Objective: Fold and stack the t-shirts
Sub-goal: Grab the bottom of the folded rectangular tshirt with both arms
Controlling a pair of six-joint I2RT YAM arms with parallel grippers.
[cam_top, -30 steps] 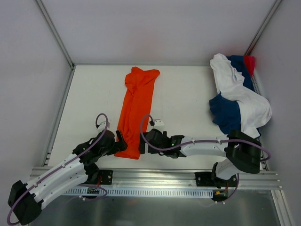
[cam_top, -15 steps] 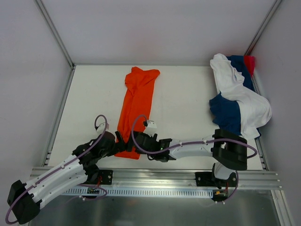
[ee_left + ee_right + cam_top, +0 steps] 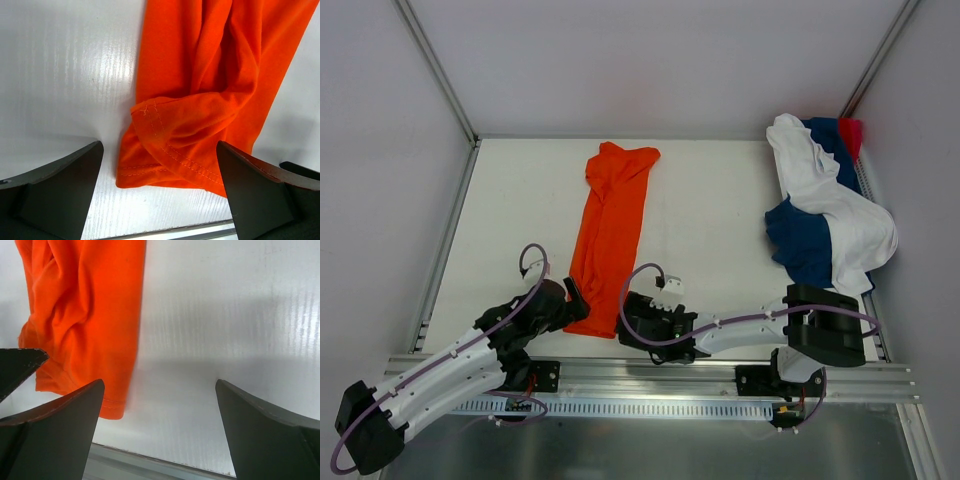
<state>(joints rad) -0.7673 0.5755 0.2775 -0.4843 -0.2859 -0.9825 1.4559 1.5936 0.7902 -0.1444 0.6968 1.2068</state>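
Observation:
The bright orange t-shirt (image 3: 610,235) lies folded into a long narrow strip from the table's back to its near edge. My left gripper (image 3: 575,298) is open at the strip's near left corner. In the left wrist view the hem (image 3: 170,160) lies between the open fingers of my left gripper (image 3: 159,150). My right gripper (image 3: 626,322) is open just right of the strip's near end. In the right wrist view, my right gripper (image 3: 159,385) spans bare table, with the orange shirt (image 3: 85,325) by the left finger. The white shirt (image 3: 825,195), navy shirt (image 3: 795,245) and red-pink shirt (image 3: 851,132) lie piled at the back right.
The white table (image 3: 710,220) is walled at the back and both sides by grey panels. Its metal front rail (image 3: 660,372) runs just on the near side of both grippers. The pile of shirts lies against the right wall.
My right gripper has turned beside the orange shirt's near right corner. The left gripper and the shirt have hardly moved.

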